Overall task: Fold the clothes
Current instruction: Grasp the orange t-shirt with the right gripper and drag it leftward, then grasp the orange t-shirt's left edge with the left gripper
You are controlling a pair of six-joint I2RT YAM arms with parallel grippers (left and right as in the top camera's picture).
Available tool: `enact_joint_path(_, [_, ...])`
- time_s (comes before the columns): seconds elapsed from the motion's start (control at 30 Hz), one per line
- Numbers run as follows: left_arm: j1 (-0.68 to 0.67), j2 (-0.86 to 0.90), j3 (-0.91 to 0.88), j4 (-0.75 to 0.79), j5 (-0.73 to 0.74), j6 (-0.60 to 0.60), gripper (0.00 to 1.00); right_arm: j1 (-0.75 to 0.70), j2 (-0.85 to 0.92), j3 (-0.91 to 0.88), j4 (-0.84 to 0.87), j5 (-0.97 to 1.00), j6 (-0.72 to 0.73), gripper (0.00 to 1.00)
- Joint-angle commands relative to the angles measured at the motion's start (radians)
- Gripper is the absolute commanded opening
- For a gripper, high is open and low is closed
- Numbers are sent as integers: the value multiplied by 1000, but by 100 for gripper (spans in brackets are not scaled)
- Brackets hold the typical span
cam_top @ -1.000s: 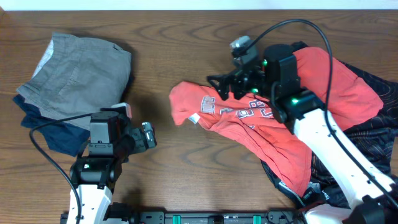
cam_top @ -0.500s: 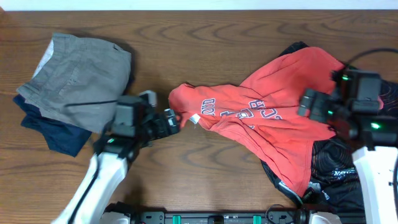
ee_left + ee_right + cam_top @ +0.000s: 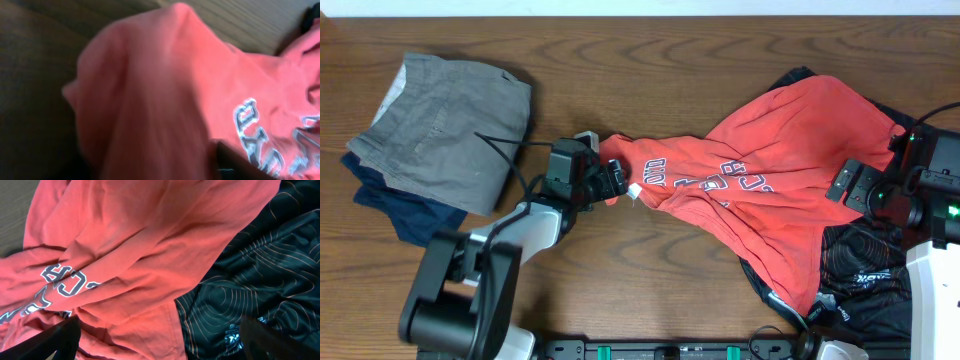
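1. T-shirt (image 3: 760, 165), coral-red with chest lettering: laid crumpled on the right half of the table (image 3: 650, 60), lettering uppermost. Its right part is draped over a black patterned garment (image 3: 880, 275).
2. Progress: no fold is seen, and the shirt is not yet spread flat. Flattening and every fold are judged to be left.
3. Left end effector (image 3: 612, 183): placed at the shirt's left edge, just beside a small white tag (image 3: 634, 190). The wrist view is blurred and filled with red cloth, so it cannot be told whether cloth is pinched.
4. Right end effector (image 3: 162, 340): fingers spread wide, nothing held, poised over the shirt's lower right where the black garment begins.
5. Edges: the left edge is bunched and rolled under, and the lower right edge is lapped onto the black garment.
6. Open room: bare wood is shown between the shirt and the grey and navy pile (image 3: 440, 130) at far left, and along the near side. It is judged enough for drawing the shirt leftward.
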Motion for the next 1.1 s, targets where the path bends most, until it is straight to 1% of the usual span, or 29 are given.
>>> enact_joint_path(0.0, [-1, 26, 13, 76, -28, -17, 6, -10, -8, 4, -1, 11, -17, 99])
enact_joint_path(0.1, [21, -12, 76, 137, -29, -32, 6, -10, -8, 4, -2, 11, -18, 99])
enact_joint_path(0.27, [108, -97, 298, 122, -29, -67, 6, -11, -8, 4, -8, 19, -17, 99])
enact_joint_path(0.33, [148, -110, 403, 90, -33, -71, 6, -10, -8, 4, -8, 19, -17, 99])
enact_joint_path(0.4, [184, -108, 496, 4, -45, -55, 6, -10, -8, 4, -8, 19, -18, 99])
enact_joint_path(0.43, [198, -105, 526, -46, -60, -53, 17, -10, -8, 4, -9, 19, -18, 99])
enact_joint_path(0.47, [207, -102, 545, -89, -63, -53, 46, -10, -8, 4, -10, 19, -18, 99])
enact_joint_path(0.53, [217, -95, 552, -169, -57, -53, 97, -10, -8, 4, -12, 19, -18, 99])
enact_joint_path(0.63, [210, -84, 551, -388, -55, -53, 98, -10, -8, 4, -14, 19, -18, 99])
enact_joint_path(0.7, [195, -79, 551, -573, -55, -53, 98, -10, -8, 4, -16, 19, -22, 99])
enact_joint_path(0.77, [172, -76, 551, -756, -55, -53, 98, -10, -8, 4, -16, 19, -28, 99])
enact_joint_path(0.87, [129, -67, 548, -977, -56, -53, 98, -10, -6, 4, -16, 18, -28, 99])
enact_joint_path(0.9, [113, -63, 542, -1026, -56, -53, 98, -10, -5, 4, -16, 18, -28, 99])
enact_joint_path(0.97, [79, -62, 517, -1063, -55, -53, 98, -10, -3, 4, -16, 18, -28, 99])
enact_joint_path(1.07, [23, -57, 460, -1017, -62, -53, 98, -10, -2, 3, -20, 18, -28, 99])
